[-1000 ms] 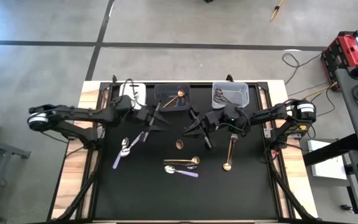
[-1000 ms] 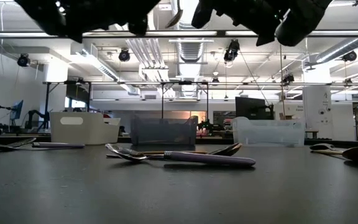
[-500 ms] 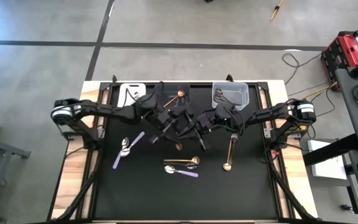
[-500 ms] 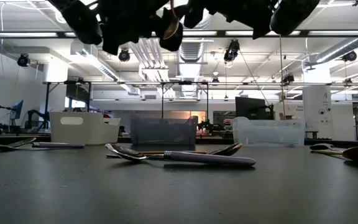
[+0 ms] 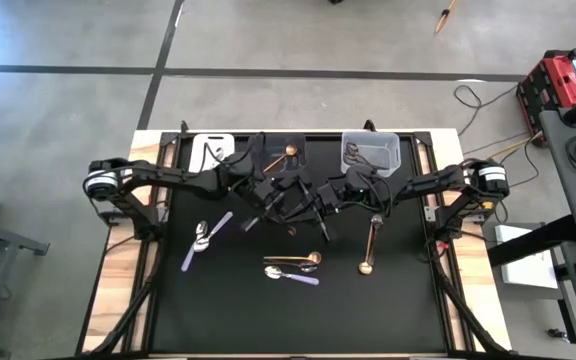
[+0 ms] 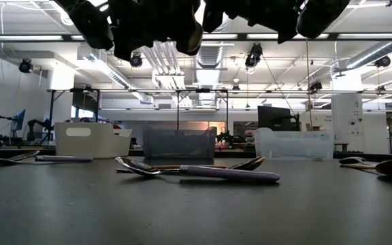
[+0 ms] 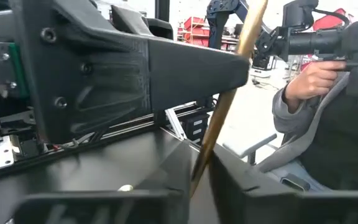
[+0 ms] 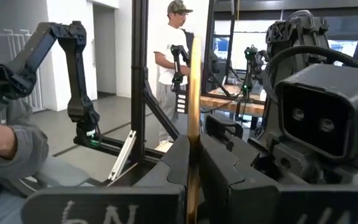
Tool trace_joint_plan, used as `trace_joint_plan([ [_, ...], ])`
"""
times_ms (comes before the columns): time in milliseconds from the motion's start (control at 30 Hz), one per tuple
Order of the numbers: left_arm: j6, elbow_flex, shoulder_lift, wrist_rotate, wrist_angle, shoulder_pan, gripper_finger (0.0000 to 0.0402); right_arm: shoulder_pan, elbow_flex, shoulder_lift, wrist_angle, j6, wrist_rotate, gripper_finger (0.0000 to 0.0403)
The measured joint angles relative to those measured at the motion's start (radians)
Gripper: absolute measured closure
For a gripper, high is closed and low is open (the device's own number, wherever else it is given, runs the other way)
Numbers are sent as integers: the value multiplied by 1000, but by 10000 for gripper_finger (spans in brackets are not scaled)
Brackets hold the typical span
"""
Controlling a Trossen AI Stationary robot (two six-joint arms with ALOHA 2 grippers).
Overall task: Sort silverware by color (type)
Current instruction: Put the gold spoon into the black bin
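Note:
A gold spoon [image 7: 229, 106] hangs high over the middle of the black table [image 5: 218, 310], held between both grippers. My left gripper [image 5: 284, 204] reaches in from the left and my right gripper [image 5: 315, 206] from the right; both are shut on the spoon's slim handle [image 8: 194, 93]. In the low view both grippers [image 6: 182, 24] are at the top edge. On the table lie lilac-handled spoons [image 5: 204, 240] [image 5: 294, 276] and two gold spoons [image 5: 300, 260] [image 5: 368, 245]. My left gripper pinches the gold handle [image 7: 199, 167] between its two fingers, coming level from the table's left. The handle lies across the fingers and runs on past them. The spoon is clear of the table. My right gripper pinches the same gold handle [image 8: 193, 148] between its two fingers, level from the table's right. The handle crosses the fingers and sticks out beyond them, clear of the table.
Three bins stand along the far edge: white [image 5: 213, 150], dark [image 5: 278, 152] with a gold spoon inside, and clear [image 5: 370, 152] with dark utensils inside. A seated person's hand [image 7: 312, 81] and a standing person [image 8: 174, 56] are beyond the table.
My left gripper has swung toward the table's right, sunk a little and rolled, coming in against my right gripper at the gold spoon. It has kept still for the last half second. The spoon's bowl, which showed between the grippers in the low view, is now hidden.

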Motion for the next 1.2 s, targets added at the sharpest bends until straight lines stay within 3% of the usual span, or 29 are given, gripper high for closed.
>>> trace_joint_plan([
  [300, -4, -6, -15, -60, 7, -1, 398, -22, 0, -8, -5, 50, 31, 360],
  [467, 12, -39, -52, -194, 0, 0, 399, -28, 0, -16, -20, 86, 72, 311],
  [800, 174, -205, -282, -539, 0, 0, 400, -28, 0, -105, -146, 74, 300, 223],
  [1067, 242, -325, -497, -779, 2, 0, 401, -28, 0, -143, -287, 69, 478, 202],
  [1200, 242, -356, -566, -815, 6, 0, 401, -28, 0, -109, -296, 65, 524, 202],
])
